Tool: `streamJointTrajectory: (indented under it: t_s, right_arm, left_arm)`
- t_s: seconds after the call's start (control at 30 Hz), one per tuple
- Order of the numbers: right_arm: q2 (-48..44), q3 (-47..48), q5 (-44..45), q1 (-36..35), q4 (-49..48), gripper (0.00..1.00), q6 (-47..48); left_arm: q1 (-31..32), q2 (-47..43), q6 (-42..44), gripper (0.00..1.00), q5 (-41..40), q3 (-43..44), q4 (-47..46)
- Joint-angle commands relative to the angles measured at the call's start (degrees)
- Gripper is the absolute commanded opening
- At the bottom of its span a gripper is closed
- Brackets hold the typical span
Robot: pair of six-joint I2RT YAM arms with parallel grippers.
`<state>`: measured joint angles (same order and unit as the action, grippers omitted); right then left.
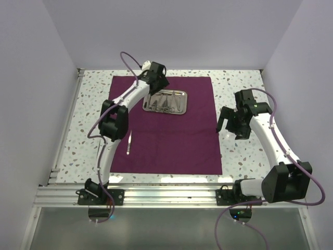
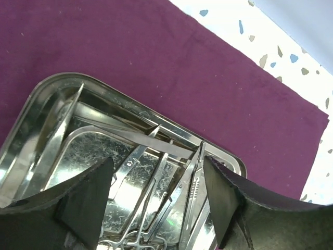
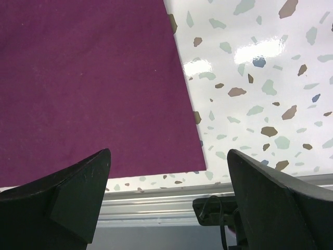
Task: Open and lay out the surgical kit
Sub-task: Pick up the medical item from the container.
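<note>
Position: the cloth (image 1: 171, 140) lies flat on the desk (image 1: 239, 88). The tray (image 2: 114, 94) sits on its far half. One pair of tweezers (image 1: 129, 141) lies on the cloth near its left edge, long axis running roughly near to far.

My left gripper (image 2: 156, 166) hangs over the tray with its jaws partly spread, straddling the instruments (image 2: 151, 198) and gripping nothing. My right gripper (image 3: 169, 156) is spread wide and empty above the cloth's right edge, about midway along it.

Orientation: in the left wrist view the instruments lie side by side and overlapping. Ring handles are at the near end and tips point to the far rim. Their long axes pass between my fingers, across the closing direction.

Hazards:
- Overlap may cause the jaws to trap two instruments, or a lifted one to drag its neighbour.
- Slim polished steel is likely to slip or pivot in a shallow pinch.
- Descending too far would press the fingertips on the tray floor and shift the tray on the cloth.
</note>
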<state>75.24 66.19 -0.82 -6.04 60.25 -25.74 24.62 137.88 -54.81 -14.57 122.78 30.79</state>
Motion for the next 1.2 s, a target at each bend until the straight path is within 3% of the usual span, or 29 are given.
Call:
streamJointTrajectory:
  t_s: [0.0,0.73,1.17]
  right_arm:
    - [-1.06,0.51,0.73,0.15,1.10,0.98,1.13]
    - [-0.19,-1.24,0.73,0.16,1.98,0.99,2.01]
    - [2.10,-1.07,0.73,0.15,1.28,0.98,2.27]
  left_arm:
    - [1.21,2.03,-3.29,0.73,-3.35,2.46,-0.73]
    - [2.45,9.24,-3.20,0.69,-11.01,7.13,-2.40]
    - [0.96,12.93,-3.90,0.48,-6.97,7.65,-5.38]
